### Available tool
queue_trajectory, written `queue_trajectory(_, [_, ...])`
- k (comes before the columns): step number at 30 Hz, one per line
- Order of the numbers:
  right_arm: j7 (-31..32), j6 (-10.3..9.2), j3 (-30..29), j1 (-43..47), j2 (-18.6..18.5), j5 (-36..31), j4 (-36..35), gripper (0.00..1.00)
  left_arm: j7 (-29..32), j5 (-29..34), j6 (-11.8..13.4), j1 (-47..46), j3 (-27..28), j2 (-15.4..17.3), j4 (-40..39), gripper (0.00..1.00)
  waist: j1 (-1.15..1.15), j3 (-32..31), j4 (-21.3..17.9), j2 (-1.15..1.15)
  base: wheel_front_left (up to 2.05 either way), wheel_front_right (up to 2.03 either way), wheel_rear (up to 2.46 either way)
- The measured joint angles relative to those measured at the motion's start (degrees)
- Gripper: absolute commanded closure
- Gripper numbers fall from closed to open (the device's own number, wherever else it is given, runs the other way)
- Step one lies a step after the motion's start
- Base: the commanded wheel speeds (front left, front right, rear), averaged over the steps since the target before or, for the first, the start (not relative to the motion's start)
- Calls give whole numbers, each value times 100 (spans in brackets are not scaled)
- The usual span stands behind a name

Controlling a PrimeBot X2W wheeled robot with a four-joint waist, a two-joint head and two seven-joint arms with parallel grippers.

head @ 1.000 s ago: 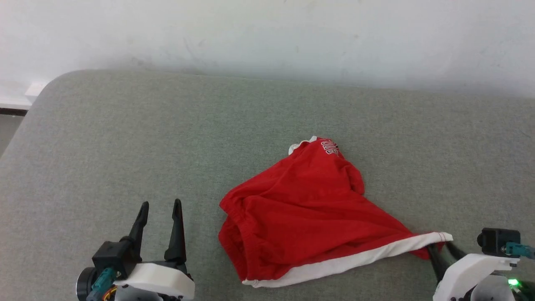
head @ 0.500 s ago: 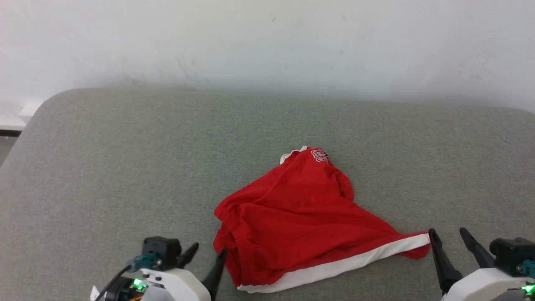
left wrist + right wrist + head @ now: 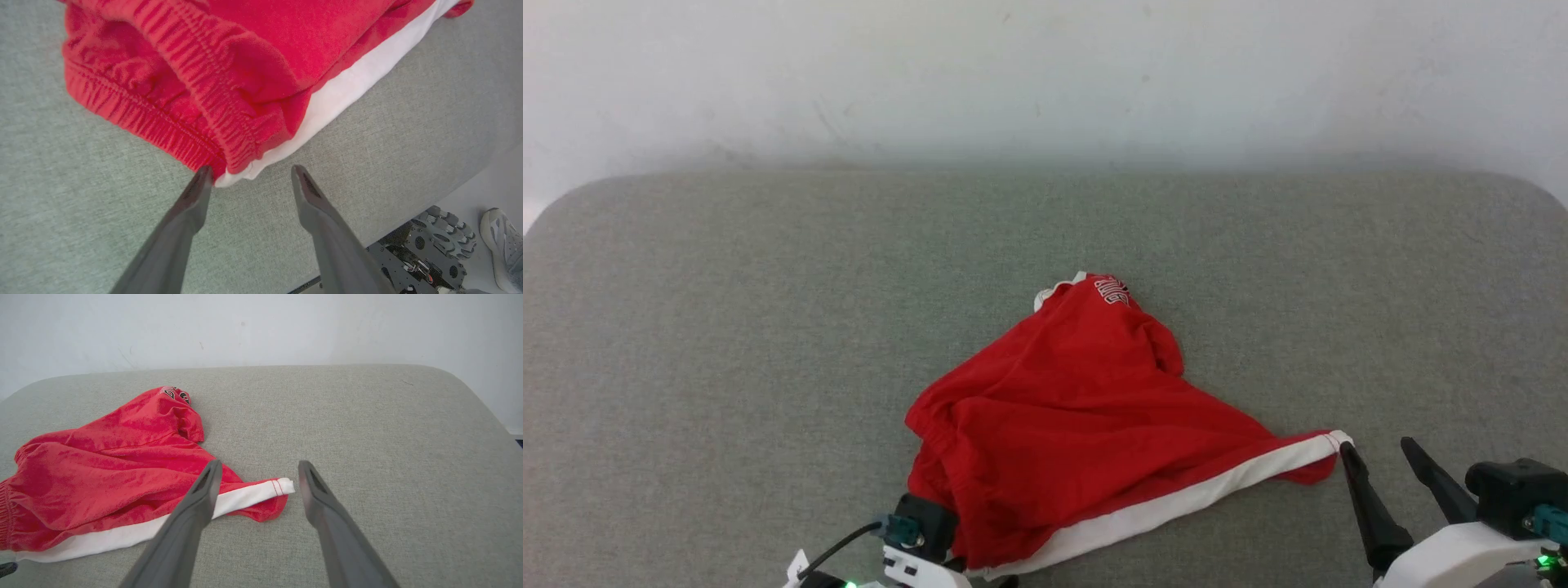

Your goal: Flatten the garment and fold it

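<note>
The left gripper (image 3: 251,171) is found released, jaws spread and empty, with its fingertips just short of the near waistband corner. The right gripper (image 3: 1376,447) is likewise spread and holds nothing. The white-tipped hem corner is seen between its two fingers, not pinched.

The shorts (image 3: 1078,416) lie rumpled near the front of the cushion. In the head view, the waistband corner is at 7 o'clock of the cloth, the hem tip at 4 o'clock, and a bunched leg with lettering at 12 o'clock.

The cloth is judged light, limp and not fragile, and it can be expected to sag and bunch when lifted. The gathered elastic waistband (image 3: 212,110) and the stitched end of the white stripe (image 3: 1176,502) are judged the firmest holds. Pulled apart, these two near corners should flatten the cloth.

The cushion (image 3: 727,327) is grey-green woven fabric with rounded corners, and some drag is expected. A pale wall (image 3: 1045,73) stands behind at 12 o'clock. A shoe (image 3: 502,245) is noted on the floor.
</note>
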Motion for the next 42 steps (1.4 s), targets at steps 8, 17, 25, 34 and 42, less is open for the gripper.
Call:
queue_trajectory(8, [183, 0, -155, -43, 1, 7, 191, 0, 1, 45, 58, -363, -53, -146, 688, 20, 0, 208, -162, 0, 0, 0, 0])
queue_trajectory(17, [1035, 0, -441, -298, -129, 137, 694, 0, 44, -75, 65, -474, -51, -223, 879, 100, 0, 237, -162, 0, 0, 0, 0])
queue_trajectory(25, [1595, 0, -74, -1075, -442, 602, 1929, 0, -215, -92, 116, -415, -85, -300, 837, 100, 0, 186, -1, 0, 0, 0, 0])
queue_trajectory(34, [1703, 0, 463, -1696, -764, 891, 2582, 0, -314, -81, 115, -414, -198, -312, 683, 100, 0, 317, 257, 0, 0, 0, 0])
queue_trajectory(42, [1856, -1, 928, -2200, -1006, 1084, 3074, 61, -365, -85, 125, -414, -198, -308, 595, 100, -1, 534, 270, 0, 0, 0, 0])
